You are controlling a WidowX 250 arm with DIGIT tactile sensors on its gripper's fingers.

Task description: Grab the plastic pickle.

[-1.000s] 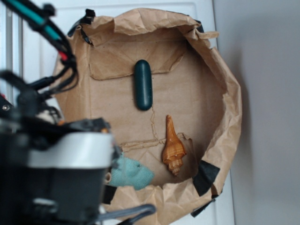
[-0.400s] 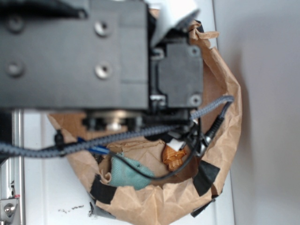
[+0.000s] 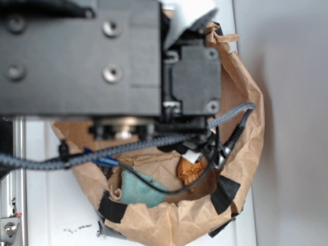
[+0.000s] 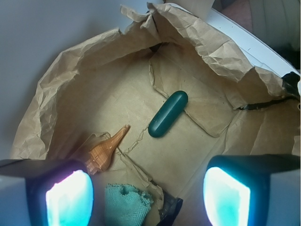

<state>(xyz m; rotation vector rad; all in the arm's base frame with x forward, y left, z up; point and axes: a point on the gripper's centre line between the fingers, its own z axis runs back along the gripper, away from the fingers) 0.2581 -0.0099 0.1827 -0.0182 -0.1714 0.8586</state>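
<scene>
The plastic pickle (image 4: pixel 168 114), a smooth dark teal-green capsule, lies on the brown paper floor of the paper-lined basin (image 4: pixel 56 89) in the wrist view, tilted from lower left to upper right. My gripper (image 4: pixel 148 200) hangs well above it, open, with nothing between its two glowing pads (image 4: pixel 69 200). The pickle sits ahead of the gap, toward the middle of the frame. In the exterior view the arm's black body (image 3: pixel 82 56) covers the upper basin and hides the pickle.
An orange-brown spiral seashell (image 4: pixel 104 150) lies left of the pickle; its wide body shows under the cables (image 3: pixel 190 171). A light teal cloth piece (image 4: pixel 127 205) (image 3: pixel 141 188) sits at the near edge. Crumpled paper walls (image 3: pixel 246 113) ring the floor, held with black tape (image 3: pixel 224 193).
The arm swung in over the basin a second ago and now covers the pickle in the exterior view. Since 0.4 s ago it has barely shifted.
</scene>
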